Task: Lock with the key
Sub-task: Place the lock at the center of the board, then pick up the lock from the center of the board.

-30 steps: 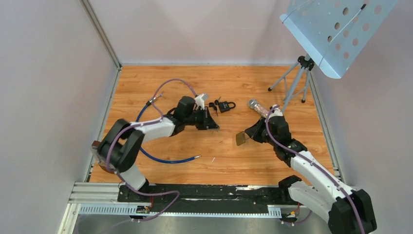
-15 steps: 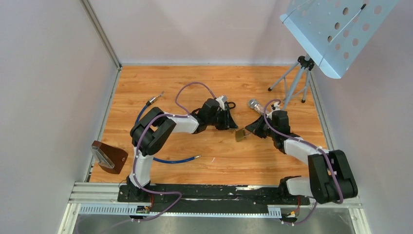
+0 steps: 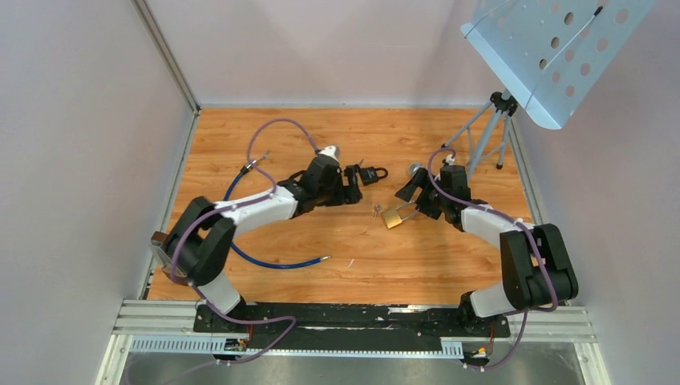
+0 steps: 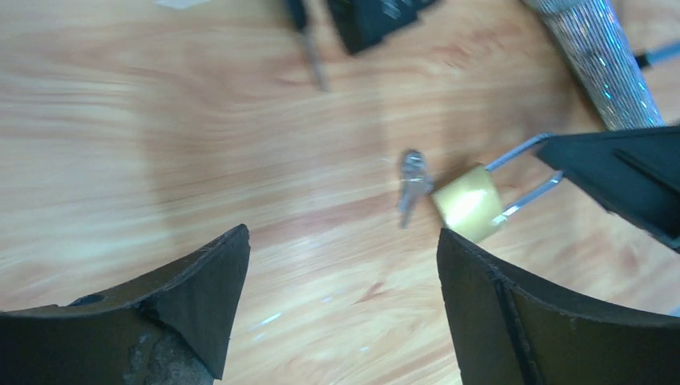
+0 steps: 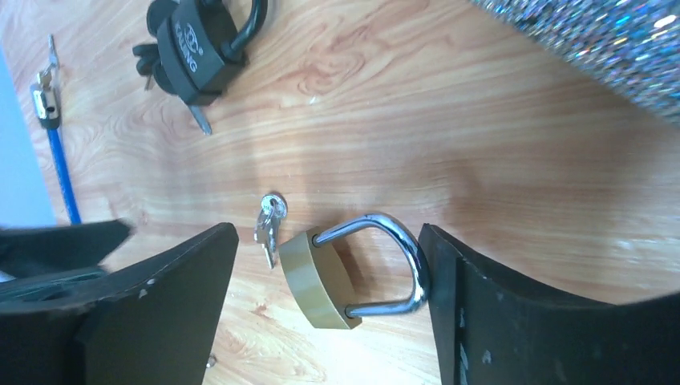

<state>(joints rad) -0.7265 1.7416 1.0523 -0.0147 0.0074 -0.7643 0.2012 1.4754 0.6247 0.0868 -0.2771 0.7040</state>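
Note:
A brass padlock with a silver shackle lies on the wooden floor, its small silver key just to its left. In the right wrist view the padlock rests between the spread fingers of my open right gripper, its shackle against the right-hand finger, and the key lies beside the brass body. My left gripper is open with nothing in it, a little short of the key and the padlock. From above, the left gripper and right gripper face each other.
A black padlock with dark keys lies behind the left gripper. A glittery microphone is by the right wrist. A music stand on a tripod fills the far right. A blue cable and a brown object lie left.
Both grippers went from shut to open. The brass padlock left the right gripper and now lies on the floor with the key loose beside it. The left arm drew back leftward.

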